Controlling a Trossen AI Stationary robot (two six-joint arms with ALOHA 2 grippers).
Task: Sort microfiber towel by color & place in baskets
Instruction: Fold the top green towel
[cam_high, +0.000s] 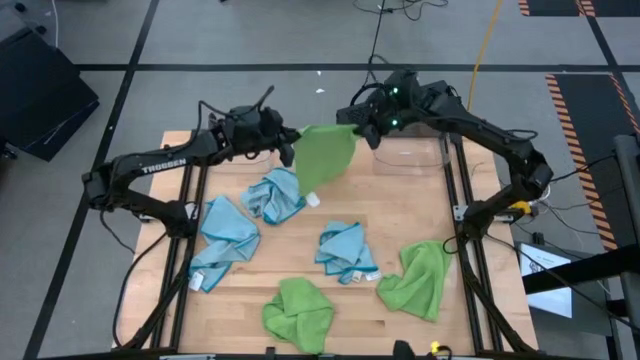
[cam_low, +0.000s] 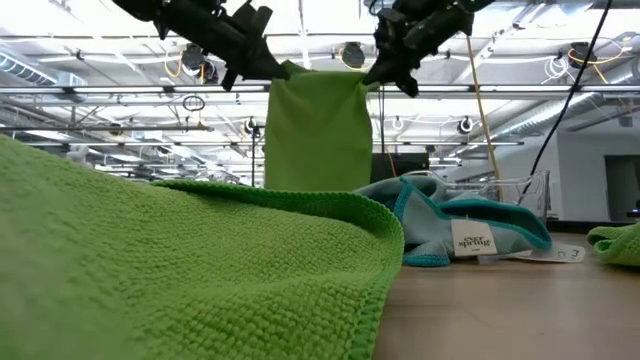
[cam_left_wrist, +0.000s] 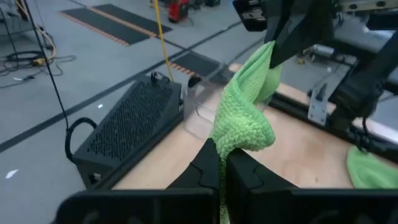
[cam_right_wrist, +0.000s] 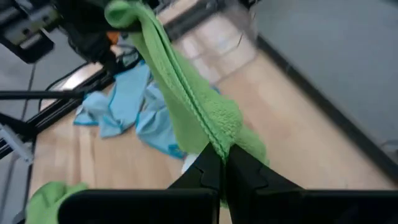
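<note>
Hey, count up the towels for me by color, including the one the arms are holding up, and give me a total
Green towels: 3, one held up between the left gripper and right gripper, two lying on the table
Blue towels: 3 on the table
Total: 6

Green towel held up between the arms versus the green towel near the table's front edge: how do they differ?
The held green towel hangs spread flat, off the table, pinched by the left claw and right claw. The front green towel lies crumpled on the wood, untouched. Both are the same bright green microfiber.
</note>
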